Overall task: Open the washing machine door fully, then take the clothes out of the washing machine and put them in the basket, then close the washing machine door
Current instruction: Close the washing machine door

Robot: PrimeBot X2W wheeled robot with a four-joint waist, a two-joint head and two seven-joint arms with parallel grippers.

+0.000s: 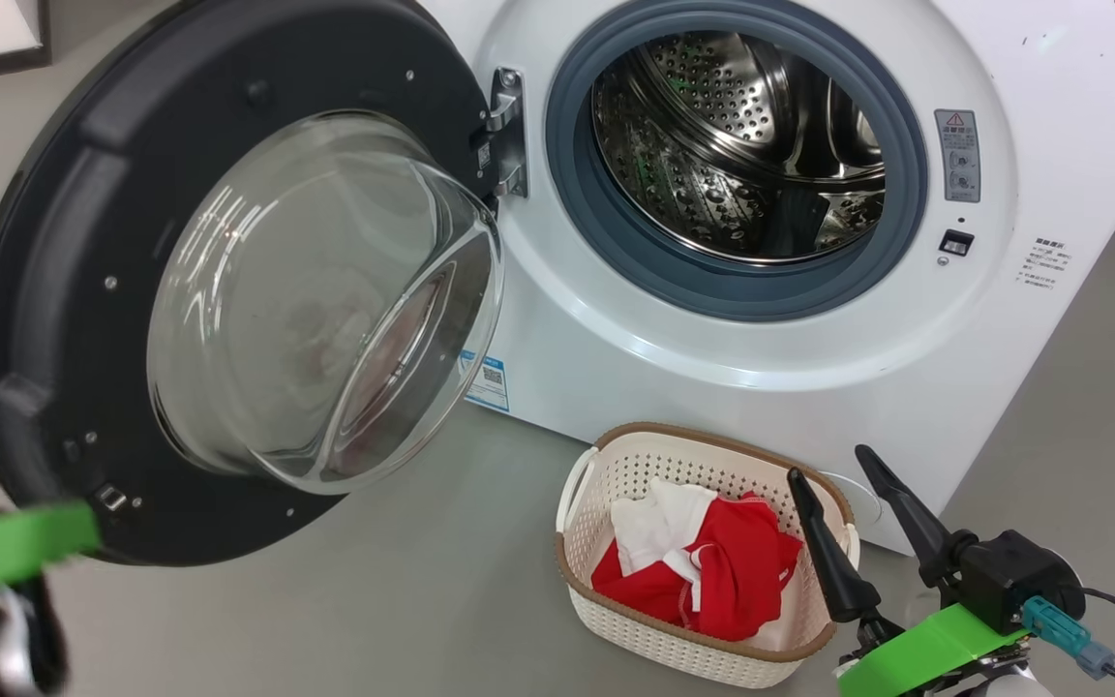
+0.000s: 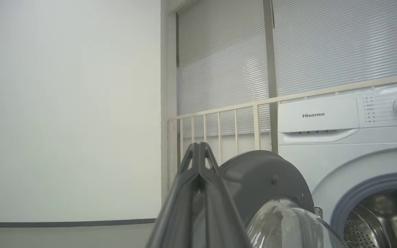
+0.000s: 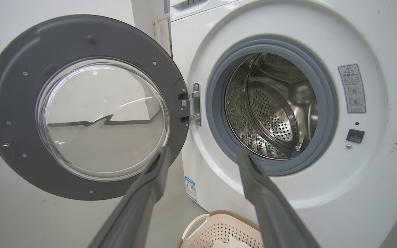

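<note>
Grey floor [image 1: 374, 600] holds the basket [image 1: 666, 647] in front of the washing machine [image 1: 635, 358].

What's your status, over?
Left gripper shut, holding nothing; right gripper open, by the basket. Clothes in basket, none seen in drum. Door wide open, not yet closed. Nothing seen between door and drum.

Bright, even light, with glare on the washing machine door [image 1: 238, 290] glass and the head view's lower-left corner blurred.
</note>
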